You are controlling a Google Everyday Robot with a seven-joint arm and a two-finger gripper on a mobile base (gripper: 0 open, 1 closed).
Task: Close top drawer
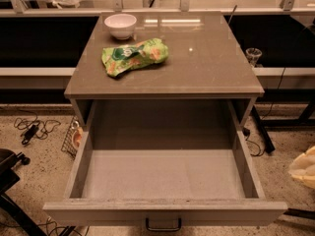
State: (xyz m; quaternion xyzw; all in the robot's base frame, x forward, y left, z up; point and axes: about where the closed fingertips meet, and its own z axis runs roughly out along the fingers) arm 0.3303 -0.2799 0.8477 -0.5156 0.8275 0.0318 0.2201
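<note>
The top drawer is pulled far out toward me from under the grey-tan cabinet top. Its deep grey box interior is bare and its front panel runs along the bottom of the view. The small dark bar handle hangs at the middle of the front, at the lower edge. The two lower drawers are hidden below it. My gripper and arm do not show anywhere in the camera view.
On the cabinet top lie a green chip bag and a white bowl at the back left. Cables lie on the floor at left, a dark stand leg at lower left, a pale bag at right.
</note>
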